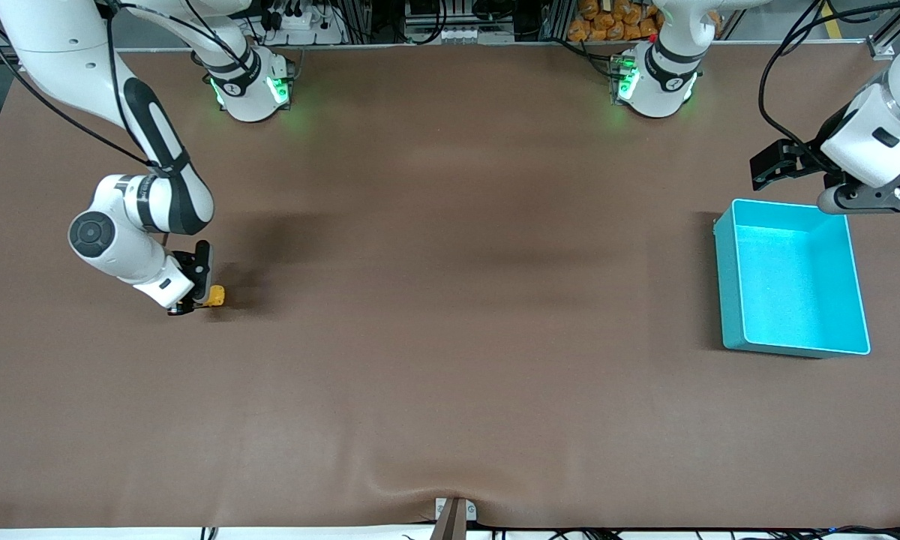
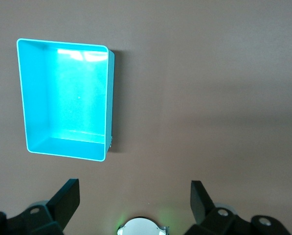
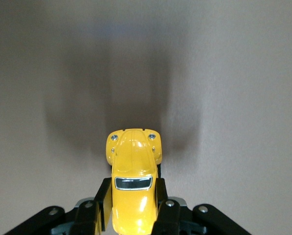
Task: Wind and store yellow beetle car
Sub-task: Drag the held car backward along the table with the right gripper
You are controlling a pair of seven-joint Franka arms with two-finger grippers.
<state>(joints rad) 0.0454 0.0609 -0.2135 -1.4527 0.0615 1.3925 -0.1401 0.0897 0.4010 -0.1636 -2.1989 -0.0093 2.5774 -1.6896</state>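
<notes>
The yellow beetle car [image 1: 215,295] [image 3: 133,181] is down at the brown table near the right arm's end. My right gripper [image 1: 199,300] [image 3: 132,196] is shut on its sides, its black fingers [image 3: 102,203] pressing both flanks, and the car's nose points away from the wrist. The turquoise bin [image 1: 793,277] [image 2: 65,100] stands at the left arm's end of the table. My left gripper [image 1: 776,169] [image 2: 134,198] hangs open above the table beside the bin's farther edge, nothing between its fingers. That arm waits.
The brown table mat [image 1: 450,300] stretches bare between the car and the bin. Both arm bases [image 1: 251,86] stand along the farther edge. A small bracket [image 1: 454,514] sits at the nearer table edge.
</notes>
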